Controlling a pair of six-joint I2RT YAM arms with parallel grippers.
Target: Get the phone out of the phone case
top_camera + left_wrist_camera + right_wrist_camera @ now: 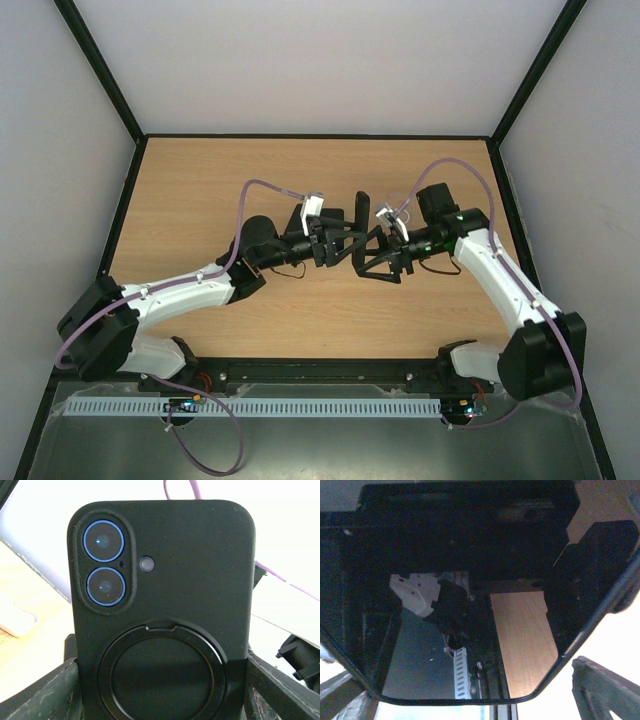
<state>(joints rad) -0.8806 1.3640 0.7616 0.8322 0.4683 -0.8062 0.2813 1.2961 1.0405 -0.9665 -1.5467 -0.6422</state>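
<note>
Standing at the arms' end of the table (200, 180), I see both arms reach forward and inward until their wrists meet over the middle of the wood. The left gripper (349, 238) is clamped across the lower part of the phone case (200, 570), one of its fingers (40, 695) pressed to each side edge, so the case stands upright out of the jaws with its top end away from the wrist. From that wrist the black back of the case fills nearly the whole view: two blue-rimmed camera lenses (104, 564) stacked at the upper left, a small flash just beside them, and a round ring stand (162, 672) folded flat right above the jaws. The phone (520, 630) sits in the case, its glossy screen turned toward the right gripper (368, 252). That gripper's jaws are spread wide and grip nothing. It faces the screen at close range. Its finger (605, 690) shows just off the phone's rounded corner; whether it touches I cannot tell. The glass mirrors the wood and the arm. A purple cable (262, 186) loops behind the left wrist.
</note>
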